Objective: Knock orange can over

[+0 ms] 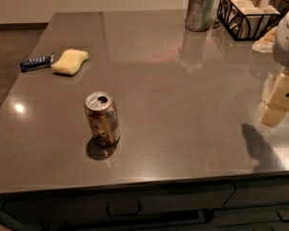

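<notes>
We note the can upright near the counter front, untouched, gripper well apart at the right edge, grip state unreadable: approach stage, we judge, next a sideways sweep into it.

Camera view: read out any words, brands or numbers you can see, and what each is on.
Orange can: whitish pattern, too blurred to read.
Blue wrapper: white marks, too blurred to read.
Tool, at the right edge over the counter: no text shows.
Nothing can be quoted.
</notes>
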{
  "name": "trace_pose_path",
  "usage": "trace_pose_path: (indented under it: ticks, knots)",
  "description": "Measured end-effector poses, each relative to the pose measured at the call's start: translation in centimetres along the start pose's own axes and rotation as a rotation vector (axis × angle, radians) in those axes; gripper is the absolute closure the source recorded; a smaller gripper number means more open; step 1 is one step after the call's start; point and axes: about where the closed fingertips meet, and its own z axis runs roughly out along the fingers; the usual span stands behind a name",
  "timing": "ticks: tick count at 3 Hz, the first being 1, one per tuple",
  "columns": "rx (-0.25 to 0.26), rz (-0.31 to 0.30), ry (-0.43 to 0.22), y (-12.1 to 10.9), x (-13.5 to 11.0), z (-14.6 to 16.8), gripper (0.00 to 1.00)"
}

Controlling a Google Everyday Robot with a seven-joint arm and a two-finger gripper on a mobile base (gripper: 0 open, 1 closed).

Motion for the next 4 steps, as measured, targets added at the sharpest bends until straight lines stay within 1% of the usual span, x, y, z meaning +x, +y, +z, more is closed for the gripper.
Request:
trace_pose_path:
  ticks: [1,2,3,4]
  knots:
    - [0.0,0.0,0.0,0.0,0.0,0.0,0.0]
    - [-0.021,0.017,-0.034,-0.1,-0.5,0.2,0.0]
    - [-0.05,0.03,-0.123,0.7,-2.5,1.1,0.0]
    - [-0.067,0.031,-0.247,2.4,-6.0,2.3,0.0]
